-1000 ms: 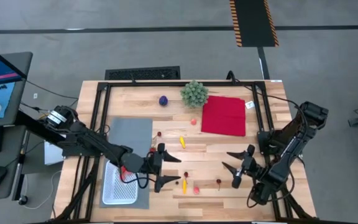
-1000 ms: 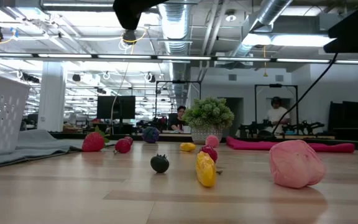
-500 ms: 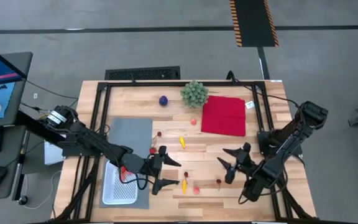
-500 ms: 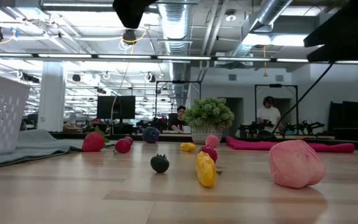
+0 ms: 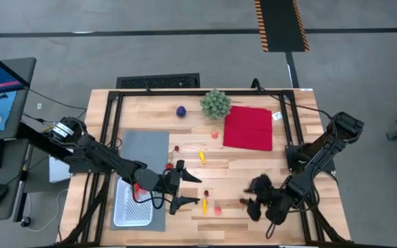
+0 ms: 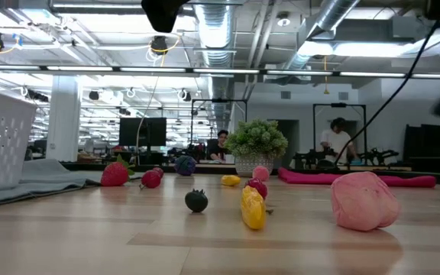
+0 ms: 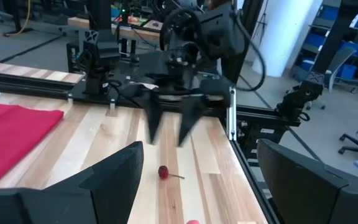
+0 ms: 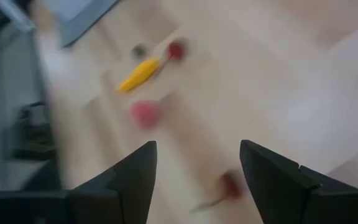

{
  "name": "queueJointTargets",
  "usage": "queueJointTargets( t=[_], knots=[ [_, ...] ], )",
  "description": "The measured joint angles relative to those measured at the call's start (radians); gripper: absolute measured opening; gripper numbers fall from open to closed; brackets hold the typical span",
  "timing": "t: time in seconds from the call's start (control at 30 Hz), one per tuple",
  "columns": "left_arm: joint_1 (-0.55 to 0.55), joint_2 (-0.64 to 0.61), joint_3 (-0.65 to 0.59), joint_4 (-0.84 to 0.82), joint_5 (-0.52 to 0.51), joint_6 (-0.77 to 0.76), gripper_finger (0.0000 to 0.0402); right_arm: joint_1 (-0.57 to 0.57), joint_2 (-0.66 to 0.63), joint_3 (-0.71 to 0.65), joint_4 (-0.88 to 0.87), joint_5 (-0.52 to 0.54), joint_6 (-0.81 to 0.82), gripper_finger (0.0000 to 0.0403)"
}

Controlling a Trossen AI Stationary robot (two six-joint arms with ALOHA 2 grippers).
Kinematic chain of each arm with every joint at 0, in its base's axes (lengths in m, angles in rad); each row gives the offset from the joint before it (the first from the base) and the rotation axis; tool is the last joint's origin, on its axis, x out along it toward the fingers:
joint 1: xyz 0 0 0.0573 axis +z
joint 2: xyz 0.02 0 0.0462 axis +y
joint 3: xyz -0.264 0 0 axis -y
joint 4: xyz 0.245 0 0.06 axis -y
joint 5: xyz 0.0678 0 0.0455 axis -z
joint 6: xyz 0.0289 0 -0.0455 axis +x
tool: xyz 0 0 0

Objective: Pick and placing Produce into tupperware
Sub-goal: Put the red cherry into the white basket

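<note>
Two arms over table. L gripper (image 5: 187, 187) unmoved just right of the tupperware (image 5: 131, 204), fingers wide, empty. R gripper (image 5: 254, 198) has swung down and toward the tupperware over the last sec, now above a dark red piece (image 5: 242, 202), fingers wide, nothing held. Judgement: pick imminent. Produce scattered right of the tupperware, a red piece visibly inside.
</note>
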State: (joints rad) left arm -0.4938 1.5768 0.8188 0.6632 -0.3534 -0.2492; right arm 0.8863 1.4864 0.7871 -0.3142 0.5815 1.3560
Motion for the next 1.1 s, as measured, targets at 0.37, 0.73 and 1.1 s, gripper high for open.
queueJointTargets(
  t=[0.37,0.73,1.1],
  knots=[
    [0.0,0.0,0.0,0.0,0.0,-0.023,0.0306,0.082,0.0,0.023,0.061,-0.127,0.313,0.0255],
    [0.0,0.0,0.0,0.0,-0.001,-0.02,0.0306,0.094,0.007,0.024,0.123,-0.124,0.399,0.0255],
    [0.002,0.0,0.0,0.0,-0.002,-0.022,0.0306,0.019,0.186,0.024,0.146,-0.244,0.39,0.0255]
  ],
)
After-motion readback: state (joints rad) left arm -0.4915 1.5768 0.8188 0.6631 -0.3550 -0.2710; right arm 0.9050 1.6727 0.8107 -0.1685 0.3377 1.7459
